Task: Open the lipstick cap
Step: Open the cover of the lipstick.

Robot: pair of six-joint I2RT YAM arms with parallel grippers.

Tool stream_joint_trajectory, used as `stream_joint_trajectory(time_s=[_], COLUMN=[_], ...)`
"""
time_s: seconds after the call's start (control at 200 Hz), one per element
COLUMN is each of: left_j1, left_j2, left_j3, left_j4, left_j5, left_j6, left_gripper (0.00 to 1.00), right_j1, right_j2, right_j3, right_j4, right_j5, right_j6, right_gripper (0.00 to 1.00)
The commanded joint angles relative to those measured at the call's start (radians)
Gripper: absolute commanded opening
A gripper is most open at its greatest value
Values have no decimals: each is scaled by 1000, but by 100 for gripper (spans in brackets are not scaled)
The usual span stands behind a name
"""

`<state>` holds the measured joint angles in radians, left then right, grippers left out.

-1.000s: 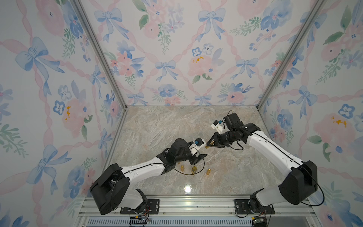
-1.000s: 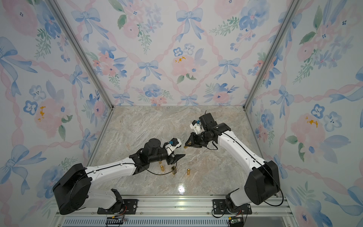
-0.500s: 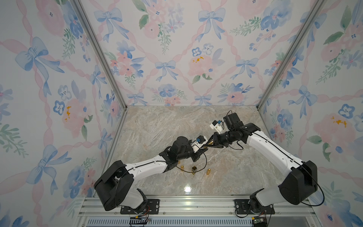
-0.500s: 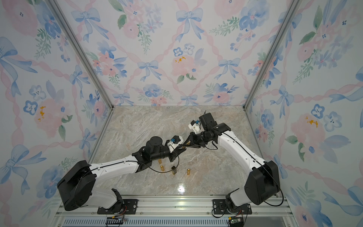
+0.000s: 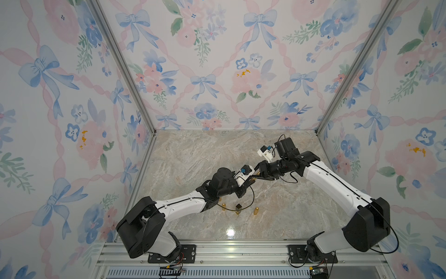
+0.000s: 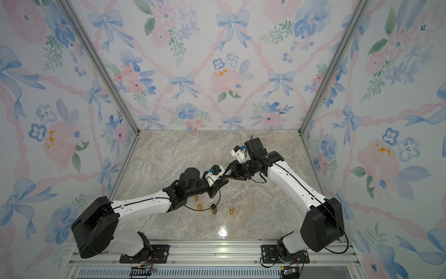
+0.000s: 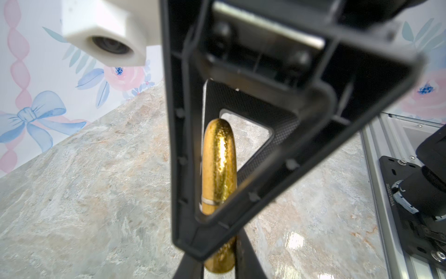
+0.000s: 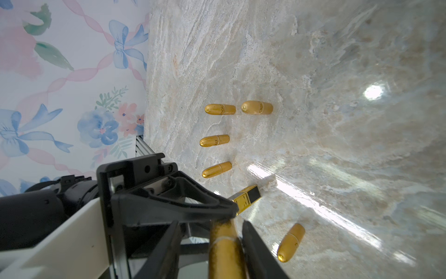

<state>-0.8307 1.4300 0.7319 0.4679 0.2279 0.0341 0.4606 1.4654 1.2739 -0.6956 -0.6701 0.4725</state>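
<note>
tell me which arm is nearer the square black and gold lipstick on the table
Left. The left arm passes just behind the square lipstick; the right arm is farther back, to its right.

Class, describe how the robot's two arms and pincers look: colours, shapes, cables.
The left arm and right arm have white shells, black joints and bulky black shoulder housings. The left pincer and right pincer are black with triangular open-frame fingers. Thin black cables loop at the wrists.

text | gold lipsticks (image 8: pixel 257 107) on table: engraved lettering, illegible; black base plate (image 7: pixel 388 174): white print, unreadable
</note>
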Motion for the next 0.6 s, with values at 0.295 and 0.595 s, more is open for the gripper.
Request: stream_joint_trajectory(time_s=[0.295, 0.595], left_j1=[-4, -4], left_j2=[-53, -64], left_j3=[-35, -36], left_j4=[17, 20], left_j5=[-85, -83], left_j6=[-154, -157], left_gripper=[0, 0], right_j1=[0, 10], right_j2=[-101, -87], right_j3=[-78, -80], right_j4=[169, 176], right_j5=[70, 97], right_j6=[87, 71], right_gripper=[49, 39])
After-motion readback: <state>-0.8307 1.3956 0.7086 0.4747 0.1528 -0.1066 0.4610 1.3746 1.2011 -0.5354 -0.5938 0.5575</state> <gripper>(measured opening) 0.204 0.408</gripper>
